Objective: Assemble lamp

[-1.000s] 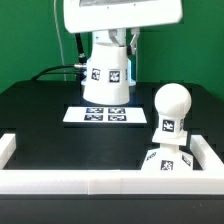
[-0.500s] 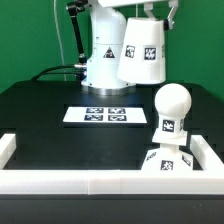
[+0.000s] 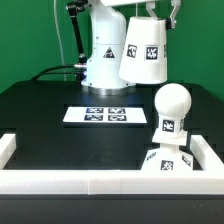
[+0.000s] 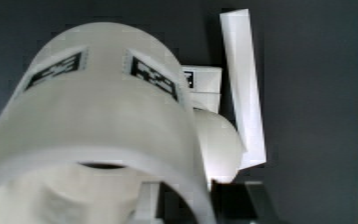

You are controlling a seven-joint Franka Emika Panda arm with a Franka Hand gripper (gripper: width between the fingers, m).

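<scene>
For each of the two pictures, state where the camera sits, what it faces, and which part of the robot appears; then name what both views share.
Exterior view: off the arm, facing the table, sees the marker board, the bulb and the arm's base.
Wrist view: on the wrist, looks along the held shade; the gripper's fingers are visible at the bottom edge.
Shared: the shade and, behind it, the bulb.

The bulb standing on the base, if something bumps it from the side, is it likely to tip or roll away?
The bulb is probably top-heavy: a round head on a narrower neck. Seated upright in the base, it would likely lean, not roll. Knocked loose, the round head might roll. It looks like stiff, smooth plastic, perhaps slippery. The shade hangs above it.
</scene>
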